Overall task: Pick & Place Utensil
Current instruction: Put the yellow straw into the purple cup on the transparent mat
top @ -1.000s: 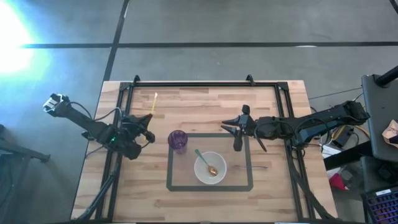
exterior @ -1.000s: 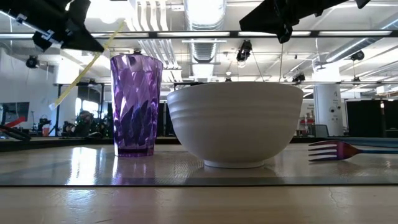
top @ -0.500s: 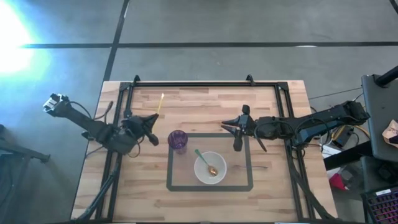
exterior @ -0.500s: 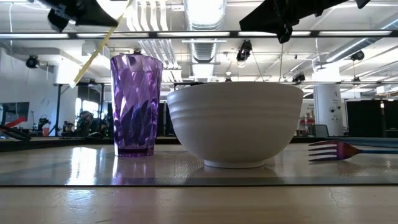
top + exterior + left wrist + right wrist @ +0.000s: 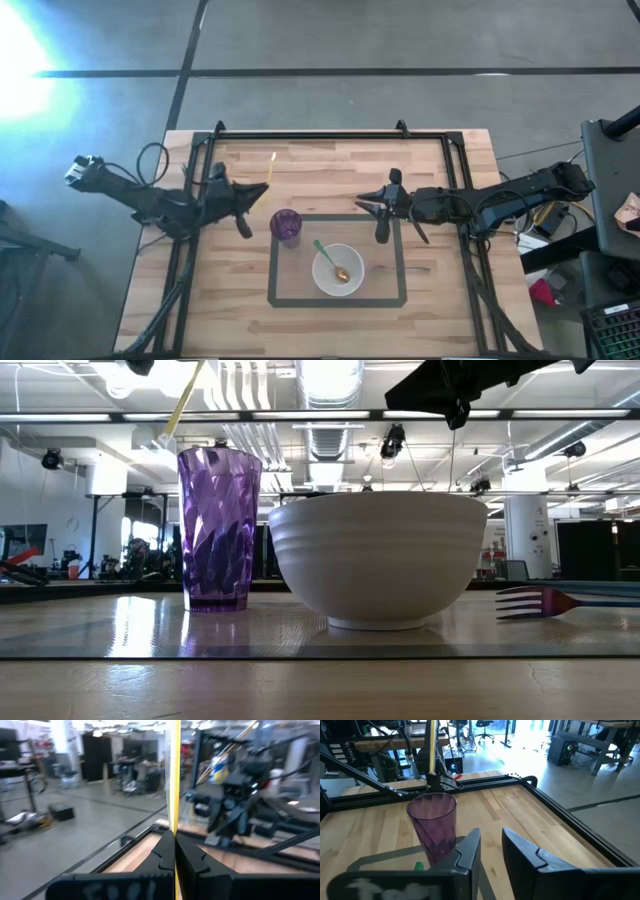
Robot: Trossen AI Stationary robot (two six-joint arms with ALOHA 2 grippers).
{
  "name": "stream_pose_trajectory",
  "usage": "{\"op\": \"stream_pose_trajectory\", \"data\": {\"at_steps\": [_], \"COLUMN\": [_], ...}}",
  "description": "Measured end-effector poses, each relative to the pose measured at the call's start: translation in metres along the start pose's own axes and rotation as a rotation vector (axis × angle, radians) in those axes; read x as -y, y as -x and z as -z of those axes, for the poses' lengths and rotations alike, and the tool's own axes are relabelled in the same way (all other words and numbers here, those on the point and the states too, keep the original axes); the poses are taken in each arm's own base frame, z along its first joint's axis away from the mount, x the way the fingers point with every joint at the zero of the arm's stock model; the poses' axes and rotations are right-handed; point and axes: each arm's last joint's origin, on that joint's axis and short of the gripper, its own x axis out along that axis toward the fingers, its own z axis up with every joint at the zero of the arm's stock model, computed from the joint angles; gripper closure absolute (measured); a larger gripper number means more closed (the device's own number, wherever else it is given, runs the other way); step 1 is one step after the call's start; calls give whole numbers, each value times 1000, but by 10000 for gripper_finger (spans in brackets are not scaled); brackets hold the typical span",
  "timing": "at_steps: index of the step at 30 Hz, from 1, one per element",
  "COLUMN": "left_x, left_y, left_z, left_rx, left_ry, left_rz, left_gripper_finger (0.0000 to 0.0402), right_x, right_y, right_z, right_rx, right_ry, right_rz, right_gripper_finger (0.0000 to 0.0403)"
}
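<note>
My left gripper (image 5: 247, 197) is shut on a thin yellow straw (image 5: 269, 169), hovering just left of the purple cup (image 5: 286, 226), which stands upright on the table. In the low view the straw (image 5: 184, 402) slants above the cup (image 5: 217, 528). A white bowl (image 5: 338, 270) holds a green-handled spoon (image 5: 329, 259). A purple fork (image 5: 560, 600) lies to the bowl's right. My right gripper (image 5: 381, 208) hangs open over the table, right of the cup. My left gripper pinches the yellow straw well above its lower end (image 5: 174, 831) between its two fingers. The straw (image 5: 173, 770) runs on beyond the fingertips, crosswise to the fingers. It is lifted clear of the table and slants up toward the far edge.
A dark tape rectangle (image 5: 274, 298) frames the cup and bowl. Black rails (image 5: 330, 133) run along the table's far, left and right sides. Bare wood (image 5: 330, 170) lies between the far rail and the rectangle.
My left gripper has moved toward the table's right, closer to the purple cup, and has risen out of the top of the low view. The straw has travelled with it, still held, and now slants above the cup's left rim.
</note>
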Motion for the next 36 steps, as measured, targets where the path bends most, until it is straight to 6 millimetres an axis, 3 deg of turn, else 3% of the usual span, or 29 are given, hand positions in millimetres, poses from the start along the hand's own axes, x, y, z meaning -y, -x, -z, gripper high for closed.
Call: {"op": "stream_pose_trajectory", "data": {"at_steps": [11, 36], "left_x": [3, 4], "left_y": [-15, -20], "left_z": [1, 82], "left_rx": [102, 206], "left_ry": [12, 19], "left_rz": [225, 302], "left_gripper_finger": [401, 401], "right_x": [0, 0], "right_y": [0, 0], "right_z": [0, 0], "right_rx": [0, 0], "right_ry": [0, 0], "right_rz": [0, 0], "right_gripper_finger": [335, 326]}}
